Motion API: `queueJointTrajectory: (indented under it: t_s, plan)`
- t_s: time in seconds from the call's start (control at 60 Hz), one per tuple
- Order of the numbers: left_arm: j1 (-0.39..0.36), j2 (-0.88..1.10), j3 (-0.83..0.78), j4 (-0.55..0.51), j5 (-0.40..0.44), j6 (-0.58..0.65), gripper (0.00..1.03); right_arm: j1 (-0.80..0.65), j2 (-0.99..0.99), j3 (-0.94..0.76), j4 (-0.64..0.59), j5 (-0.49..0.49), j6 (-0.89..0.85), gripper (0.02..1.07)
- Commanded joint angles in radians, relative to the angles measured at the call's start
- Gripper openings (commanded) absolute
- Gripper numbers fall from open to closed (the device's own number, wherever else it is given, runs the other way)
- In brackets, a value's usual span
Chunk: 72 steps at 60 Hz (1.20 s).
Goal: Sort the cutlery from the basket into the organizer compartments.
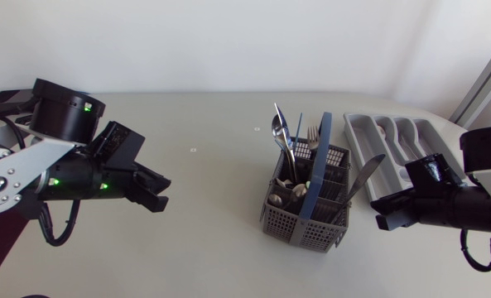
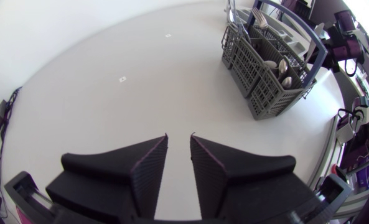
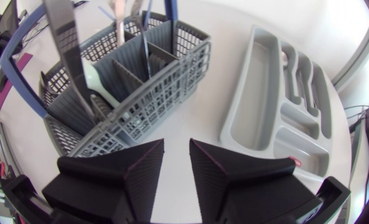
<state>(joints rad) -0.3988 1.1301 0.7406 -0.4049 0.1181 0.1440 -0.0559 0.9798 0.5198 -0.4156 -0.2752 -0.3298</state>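
The grey cutlery basket [image 1: 303, 219] with a blue handle [image 1: 324, 157] stands right of the table's middle. Several pieces stand in it: a spoon [image 1: 280, 128], a fork [image 1: 313, 135] and a knife [image 1: 366, 174] leaning right. The grey organizer [image 1: 368, 142] lies behind and to the right of it. My left gripper [image 1: 156, 197] hovers far to the left of the basket [image 2: 265, 87], fingers a narrow gap apart, nothing between them [image 2: 179, 135]. My right gripper [image 1: 384, 217] is just right of the basket [image 3: 140, 106], beside the organizer [image 3: 252, 93], its fingers likewise narrowly apart and empty [image 3: 177, 142].
Bare white tabletop [image 1: 220, 182] stretches between my left gripper and the basket. The organizer sits close to the table's right edge. Two small marks [image 1: 193, 150] dot the table surface behind the middle.
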Motion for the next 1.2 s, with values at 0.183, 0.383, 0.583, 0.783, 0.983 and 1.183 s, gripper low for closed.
queueJointTrajectory:
  t_s: [0.183, 0.383, 0.583, 0.783, 0.983, 1.183]
  plan:
    - [0.037, 0.053, -0.049, 0.038, 0.060, 0.046, 0.04, 0.266, -0.004, -0.003, -0.023, -0.024, 0.003, 0.08]
    - [0.048, 0.054, -0.063, 0.060, 0.061, 0.065, 0.04, 0.449, 0.126, 0.074, 0.029, -0.021, 0.063, 0.08]
    - [0.052, 0.063, -0.069, 0.077, 0.063, 0.075, 0.04, 0.576, 0.238, 0.135, 0.097, -0.002, 0.124, 0.08]
    - [-0.018, 0.096, -0.104, 0.132, 0.081, 0.112, 0.04, 0.446, -0.033, 0.075, -0.018, 0.008, 0.086, 0.08]
    - [-0.198, 0.197, -0.104, 0.225, 0.081, 0.138, 0.04, 0.142, -0.001, 0.059, 0.037, -0.044, -0.003, 0.08]
    - [-0.299, 0.293, -0.064, 0.267, 0.080, 0.154, 0.04, 0.037, 0.178, 0.088, 0.176, -0.055, 0.020, 0.08]
